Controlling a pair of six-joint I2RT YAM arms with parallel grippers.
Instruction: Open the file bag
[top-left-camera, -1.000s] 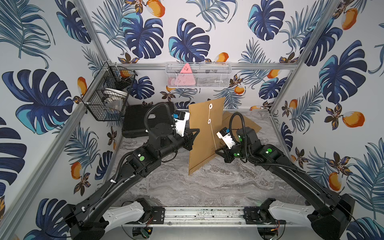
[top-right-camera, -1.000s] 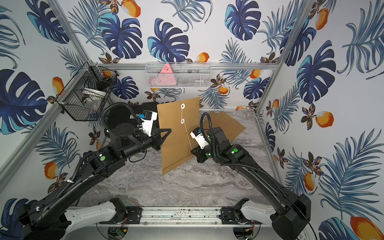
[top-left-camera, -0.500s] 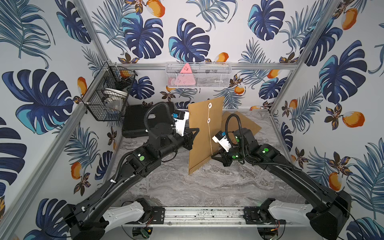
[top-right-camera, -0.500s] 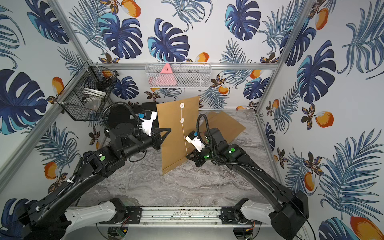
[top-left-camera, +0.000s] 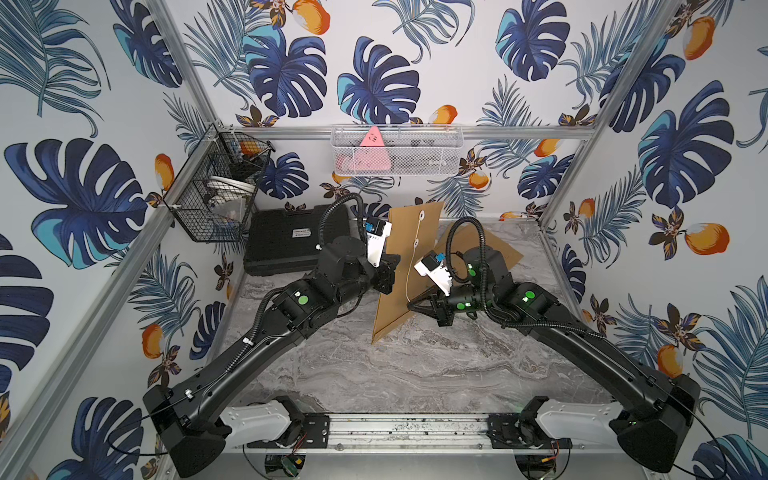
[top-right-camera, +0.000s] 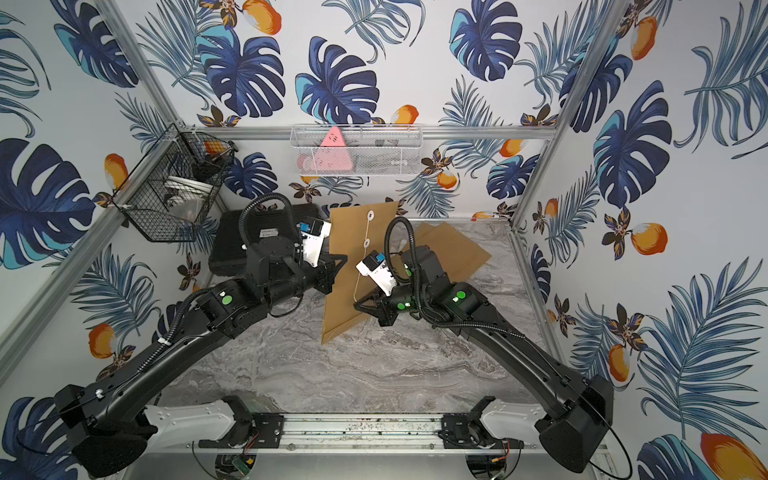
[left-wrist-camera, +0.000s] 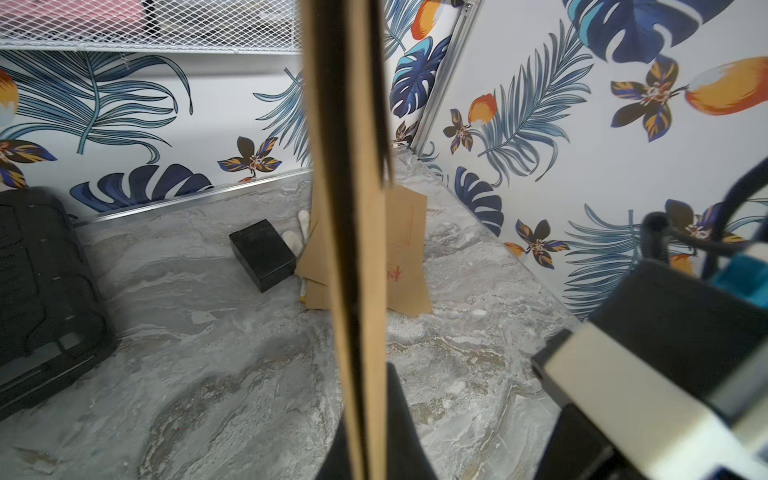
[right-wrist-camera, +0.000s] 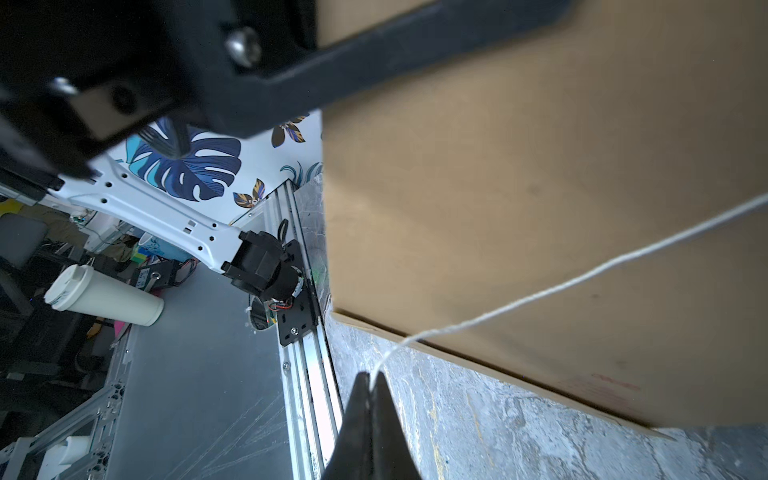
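The file bag (top-left-camera: 390, 316) (top-right-camera: 340, 307) is a brown paper envelope held up in the air in both top views. My left gripper (top-left-camera: 390, 274) (top-right-camera: 336, 270) is shut on its left edge; the left wrist view shows the bag edge (left-wrist-camera: 361, 249) running between the dark jaws of the left gripper (left-wrist-camera: 365, 436). A white string (top-left-camera: 411, 274) (top-right-camera: 358, 278) runs down the bag's face from its lower white disc. My right gripper (top-left-camera: 409, 306) (top-right-camera: 355, 305) is shut on the string's end. In the right wrist view the string (right-wrist-camera: 540, 293) leads slack into the closed tips of the right gripper (right-wrist-camera: 370, 376), in front of the bag (right-wrist-camera: 519, 166).
A second brown envelope (top-left-camera: 498, 249) lies flat at the back right. A black case (top-left-camera: 286, 241) sits at the back left, and a small black box (left-wrist-camera: 262, 253) behind the bag. A black wire basket (top-left-camera: 216, 195) and a white mesh basket (top-left-camera: 395, 153) hang on the walls.
My right gripper has swung up and to the left, drawing the string along the bag's face. The left arm and the bag have moved and turned a little.
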